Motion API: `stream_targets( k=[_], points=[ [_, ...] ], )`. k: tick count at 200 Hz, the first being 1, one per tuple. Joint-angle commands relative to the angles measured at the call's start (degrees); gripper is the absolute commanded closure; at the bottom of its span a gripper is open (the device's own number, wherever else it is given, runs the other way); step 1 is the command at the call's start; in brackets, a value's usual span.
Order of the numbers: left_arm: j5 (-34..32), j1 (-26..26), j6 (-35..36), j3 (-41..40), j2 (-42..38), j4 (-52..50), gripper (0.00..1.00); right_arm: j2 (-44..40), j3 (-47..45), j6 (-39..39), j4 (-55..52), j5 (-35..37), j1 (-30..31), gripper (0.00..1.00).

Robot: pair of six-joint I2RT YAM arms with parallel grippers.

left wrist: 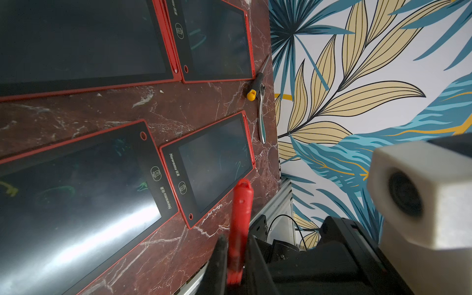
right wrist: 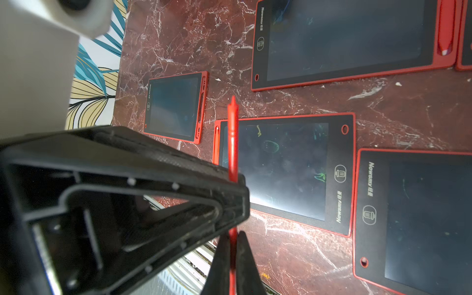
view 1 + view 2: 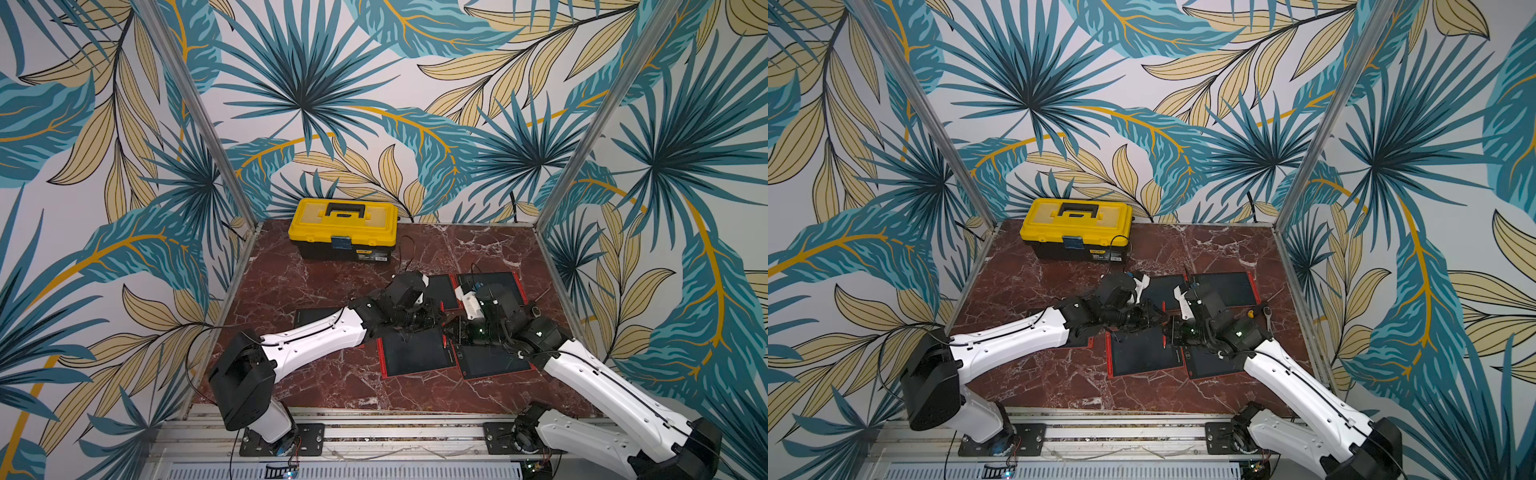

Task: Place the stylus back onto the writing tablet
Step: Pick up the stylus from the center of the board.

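Stylus point(image 2: 233, 132) pinched by both your pincers, right gripper point(image 2: 233, 240) clamped on it, left gripper point(image 1: 236, 242) clenched on it too.

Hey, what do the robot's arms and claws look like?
Both the left arm and right arm have glossy white shells, chunky black joints and a thin black cable along each shell. A white camera block sits at each wrist. The left claw and right claw are slim, tapered and black.

Tropical leaf wallpaper point(image 3: 374, 83) wraps every wall, teal and gold; metal posts point(image 3: 201, 116) frame the corners, and a red-brown marble worktop point(image 3: 332, 386) lies under soft, even light.
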Motion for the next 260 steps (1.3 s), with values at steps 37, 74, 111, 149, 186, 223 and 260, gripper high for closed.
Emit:
stream_targets(
  k=[37, 74, 111, 149, 186, 223, 260],
  points=[
    [0.36, 0.83, 1.25, 0.35, -2.48, 2.73, 0.81, 1.19, -0.79, 0.32, 0.63, 0.14, 0.43, 1.00],
    [0.12, 0.91, 1.73, -0.12, -3.16, 3.12, 0.85, 1.55, -0.80, 0.44, 1.12, -0.10, 0.43, 1.00],
    [0.05, 1.01, 1.99, -0.71, -3.79, 3.95, 0.86, 1.64, -0.80, 0.56, 1.51, -0.44, 0.52, 1.00],
    [0.66, 0.97, 2.96, -0.58, -3.28, 3.96, 0.90, 1.83, -0.64, 0.53, 1.73, -0.51, 0.46, 1.00],
    [0.33, 0.92, 3.27, -1.11, -3.43, 3.97, 0.91, 1.46, -0.78, 0.84, 1.82, -0.46, 0.54, 1.00],
    [0.01, 0.92, 3.53, -1.34, -3.53, 3.93, 0.91, 0.74, -0.80, 1.00, 1.80, 0.12, 0.53, 0.88],
    [-0.65, 0.93, 3.79, -1.76, -3.70, 3.92, 0.91, 0.19, -0.71, 1.28, 1.87, 0.03, 0.52, 0.76]
  ],
)
